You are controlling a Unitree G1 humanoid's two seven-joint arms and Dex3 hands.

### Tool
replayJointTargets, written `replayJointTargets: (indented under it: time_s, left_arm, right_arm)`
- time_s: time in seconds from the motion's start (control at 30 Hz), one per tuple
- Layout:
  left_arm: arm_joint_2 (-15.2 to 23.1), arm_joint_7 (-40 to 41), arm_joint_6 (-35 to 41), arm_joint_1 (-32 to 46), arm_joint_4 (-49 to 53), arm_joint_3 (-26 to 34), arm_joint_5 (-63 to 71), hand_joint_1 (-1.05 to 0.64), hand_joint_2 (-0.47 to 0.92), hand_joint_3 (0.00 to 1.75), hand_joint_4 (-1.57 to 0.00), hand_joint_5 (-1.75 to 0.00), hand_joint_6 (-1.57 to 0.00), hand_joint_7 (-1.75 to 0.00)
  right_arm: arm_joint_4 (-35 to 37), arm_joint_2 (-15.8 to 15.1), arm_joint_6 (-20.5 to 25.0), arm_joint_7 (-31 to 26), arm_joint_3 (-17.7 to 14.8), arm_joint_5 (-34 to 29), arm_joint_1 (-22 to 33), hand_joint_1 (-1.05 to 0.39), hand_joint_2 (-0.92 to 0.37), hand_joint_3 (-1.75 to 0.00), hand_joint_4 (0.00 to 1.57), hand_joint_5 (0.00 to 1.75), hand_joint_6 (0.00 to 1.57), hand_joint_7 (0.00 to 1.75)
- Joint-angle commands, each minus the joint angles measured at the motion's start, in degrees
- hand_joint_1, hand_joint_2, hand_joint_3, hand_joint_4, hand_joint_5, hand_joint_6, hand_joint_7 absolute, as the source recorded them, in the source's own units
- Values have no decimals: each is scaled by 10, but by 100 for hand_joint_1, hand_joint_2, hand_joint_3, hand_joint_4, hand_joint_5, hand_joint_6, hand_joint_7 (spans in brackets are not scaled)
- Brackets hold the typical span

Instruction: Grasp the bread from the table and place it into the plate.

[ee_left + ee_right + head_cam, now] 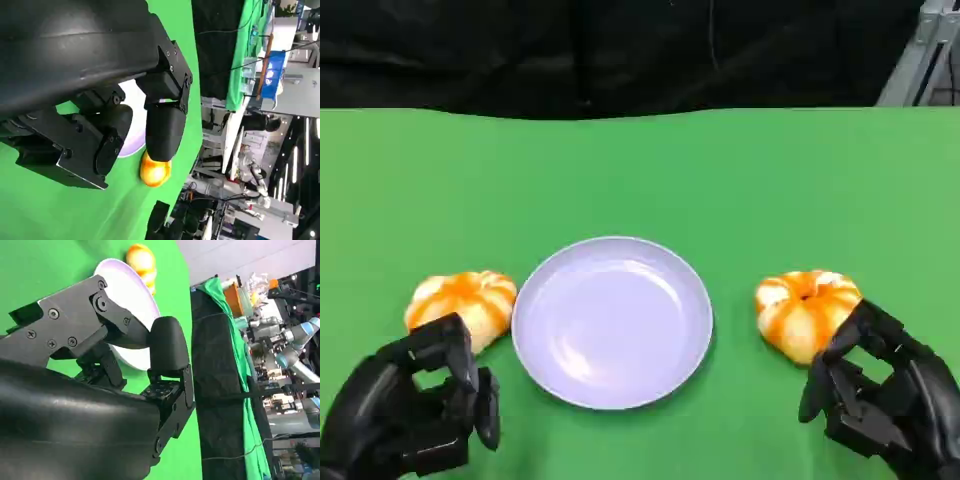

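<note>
Two orange-and-white bread buns lie on the green table on either side of a lavender plate [612, 320]. The left bun [463, 303] sits just beyond my left hand [415, 410], whose thumb reaches up to the bun's near edge. The right bun [807, 310] lies right before my right hand [885, 395], whose fingers stand close beside it. Both hands hold nothing and their fingers are closed. In the left wrist view the right bun [154, 170] shows past the plate [136, 135]. The right wrist view shows the left bun [140, 260] beyond the plate [125, 285].
Green cloth [640, 170] covers the table up to a black curtain [600, 50] at the back. A metal frame [920, 60] stands at the far right corner. The wrist views show a cluttered lab beyond the table.
</note>
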Motion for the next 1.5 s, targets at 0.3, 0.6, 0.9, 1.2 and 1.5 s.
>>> replayJointTargets:
  time_s: [0.3, 0.6, 0.9, 1.2, 1.5]
  left_arm:
    - [6, 2, 1, -3, 6, 6, -3, 10, 57, 147, -95, -175, -78, -175]
    - [-5, 15, -29, -2, 7, 8, 11, 10, 54, 147, -90, -175, -72, -175]
    - [10, 125, -226, -26, 41, 2, 213, -44, 90, 28, -40, -58, -62, -28]
    - [108, 274, -189, -66, -13, -32, 513, -79, 92, 18, -22, -20, -46, -1]
    - [189, 330, -147, -176, 86, -117, 657, -81, 91, 1, -31, -8, -50, -1]
  right_arm:
    - [-6, -12, 9, 1, -1, 2, -2, -16, -59, -109, 84, 175, 63, 168]
    - [5, -10, -5, 5, -4, 4, -6, -15, -59, -108, 85, 175, 64, 167]
    - [4, -8, -1, 5, -4, 4, -8, -15, -60, -107, 85, 175, 65, 166]
    - [3, -8, -2, 1, -3, -1, -9, -14, -61, -106, 85, 175, 65, 167]
    - [6, -7, -6, 5, -3, 0, -10, -13, -62, -106, 84, 175, 63, 167]
